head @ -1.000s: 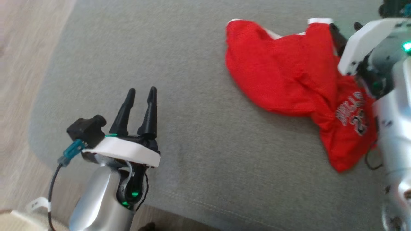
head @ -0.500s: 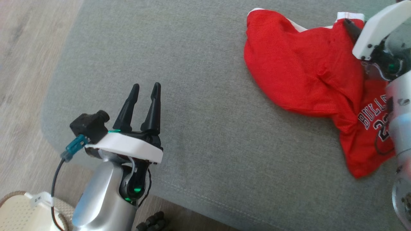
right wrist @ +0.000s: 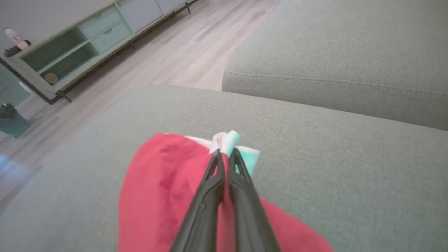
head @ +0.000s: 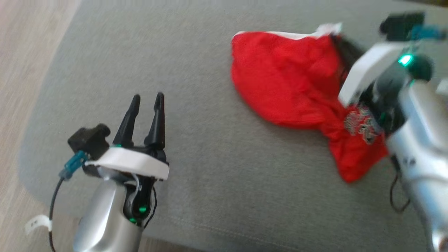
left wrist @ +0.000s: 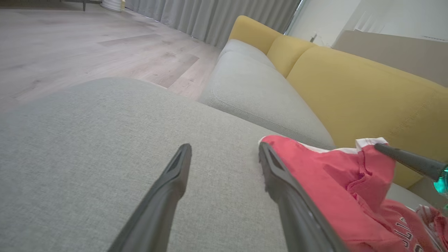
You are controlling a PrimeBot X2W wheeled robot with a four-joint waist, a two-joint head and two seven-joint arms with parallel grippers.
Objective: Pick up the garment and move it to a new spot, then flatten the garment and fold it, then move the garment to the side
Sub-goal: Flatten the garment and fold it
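The crumpled red jersey garment (head: 290,80) lies toward the right of the grey fabric sofa cushion (head: 210,182) and looks light, limp and likely to sag when lifted. The right claw (right wrist: 225,154) is pressed together, pinching the garment's white-trimmed edge, which seems a sound hold. The left claw (head: 147,96) hangs spread, well apart from it.

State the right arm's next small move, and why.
Probably lift the right end effector a little: it is shut on the garment at its white hem, while the rest lies crumpled on the cushion; the left end effector stands open, apart.
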